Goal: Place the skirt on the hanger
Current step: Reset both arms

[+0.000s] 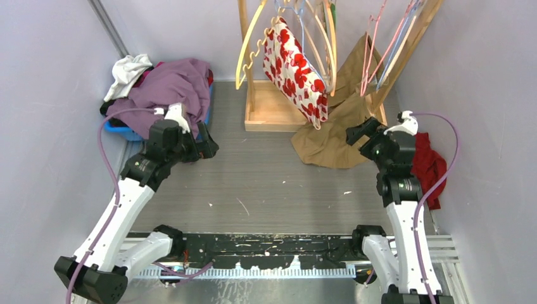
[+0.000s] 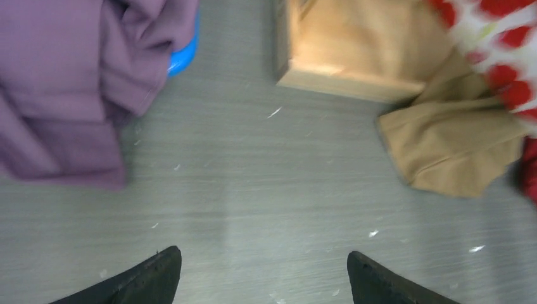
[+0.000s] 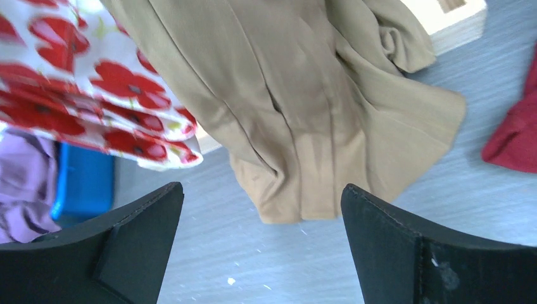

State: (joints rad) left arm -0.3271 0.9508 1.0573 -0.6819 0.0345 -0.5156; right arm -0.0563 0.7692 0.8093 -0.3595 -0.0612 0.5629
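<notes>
Plainly, the right gripper [image 1: 362, 134] stands with its fingers wide apart and nothing between them, pointing across the bench [image 1: 266, 183] toward the rack. Straight ahead of it, just beyond the fingertips, lies the tan skirt [image 1: 329, 142], which looks to be the task's garment. Its lower hem is pooled on the bench at the foot of the wooden rack [image 1: 272, 114], and its length runs up and away toward the rack's right upright, under the hangers [image 1: 373, 44]. Whether its top is caught on a hanger cannot be told. A red-flowered garment [image 1: 294, 73] hangs just to its left, touching it. The left gripper [image 1: 206, 144], likewise spread and empty, sits well apart beside the purple clothes pile [image 1: 171, 85], so the right arm is the nearer one for any pickup.
</notes>
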